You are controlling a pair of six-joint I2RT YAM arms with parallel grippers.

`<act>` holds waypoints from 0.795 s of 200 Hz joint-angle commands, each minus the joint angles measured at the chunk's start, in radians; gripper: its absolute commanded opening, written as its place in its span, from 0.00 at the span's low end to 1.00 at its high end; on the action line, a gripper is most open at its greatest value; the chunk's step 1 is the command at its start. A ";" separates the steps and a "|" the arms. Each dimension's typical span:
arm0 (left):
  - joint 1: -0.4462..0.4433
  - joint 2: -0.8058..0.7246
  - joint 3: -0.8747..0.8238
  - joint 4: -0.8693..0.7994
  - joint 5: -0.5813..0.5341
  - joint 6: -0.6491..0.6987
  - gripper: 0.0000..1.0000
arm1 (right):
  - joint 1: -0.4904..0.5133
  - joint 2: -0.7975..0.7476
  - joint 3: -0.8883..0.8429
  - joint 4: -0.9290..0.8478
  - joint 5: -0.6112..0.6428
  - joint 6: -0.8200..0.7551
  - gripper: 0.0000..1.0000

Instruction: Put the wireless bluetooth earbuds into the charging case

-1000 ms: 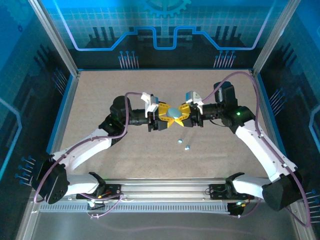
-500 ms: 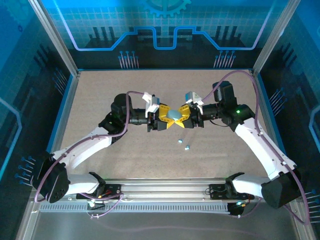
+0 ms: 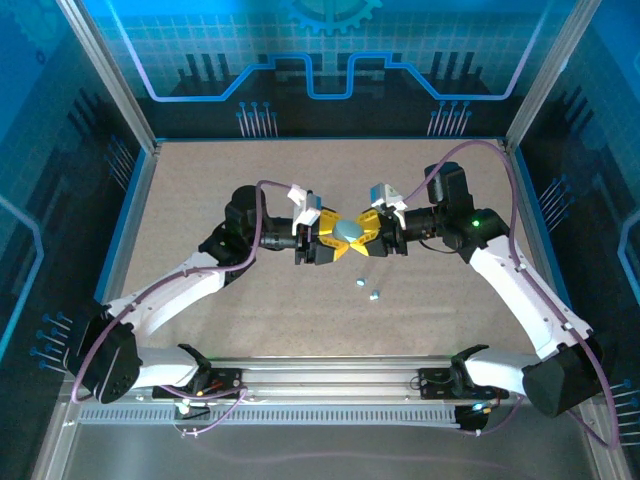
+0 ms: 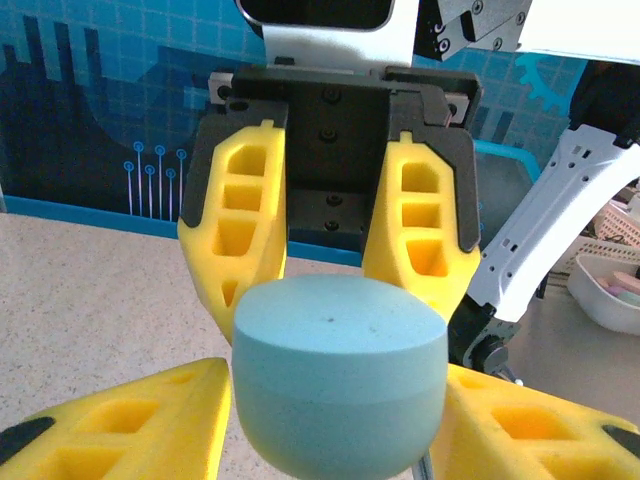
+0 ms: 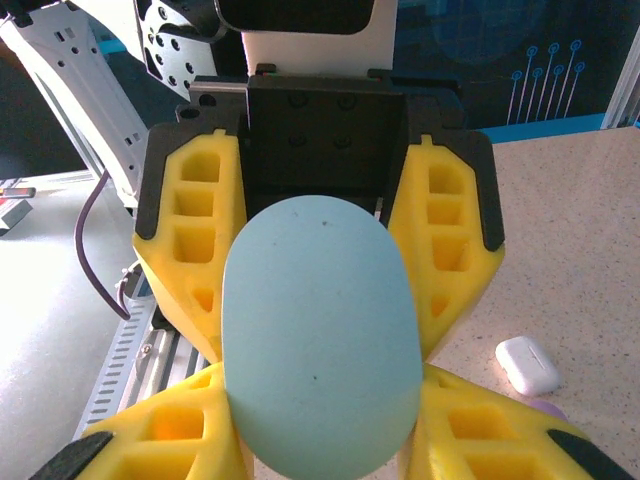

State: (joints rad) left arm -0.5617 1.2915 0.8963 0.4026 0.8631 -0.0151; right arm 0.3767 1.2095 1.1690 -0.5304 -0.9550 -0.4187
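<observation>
Left arm (image 3: 180, 290) and right arm (image 3: 520, 290) stretch inward, wrists level, meeting above the table (image 3: 200, 200). Right jaws clamp the charging case (image 3: 348, 230); left jaws flank it, grip impossible to tell. Earbuds (image 3: 375, 294) lie at its 5 o'clock, too small to detail.

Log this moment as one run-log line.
right pincer: holds light blue case | left pincer: flanks same case, grip unclear | earbuds: two loose on table
</observation>
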 commanded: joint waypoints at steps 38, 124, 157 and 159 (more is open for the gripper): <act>0.004 0.009 0.038 0.018 0.036 0.007 0.54 | 0.013 0.000 0.016 -0.002 -0.026 -0.012 0.35; 0.004 0.008 0.033 0.045 0.042 -0.017 0.55 | 0.018 0.002 0.015 -0.013 -0.022 -0.043 0.35; 0.004 0.015 0.038 0.035 0.048 -0.018 0.53 | 0.022 0.000 0.014 -0.006 -0.018 -0.045 0.35; 0.004 0.016 0.038 0.033 0.048 -0.018 0.52 | 0.023 -0.001 0.014 -0.006 -0.014 -0.045 0.35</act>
State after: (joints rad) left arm -0.5617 1.2926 0.8967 0.4095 0.8761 -0.0273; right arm 0.3813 1.2098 1.1690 -0.5312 -0.9539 -0.4431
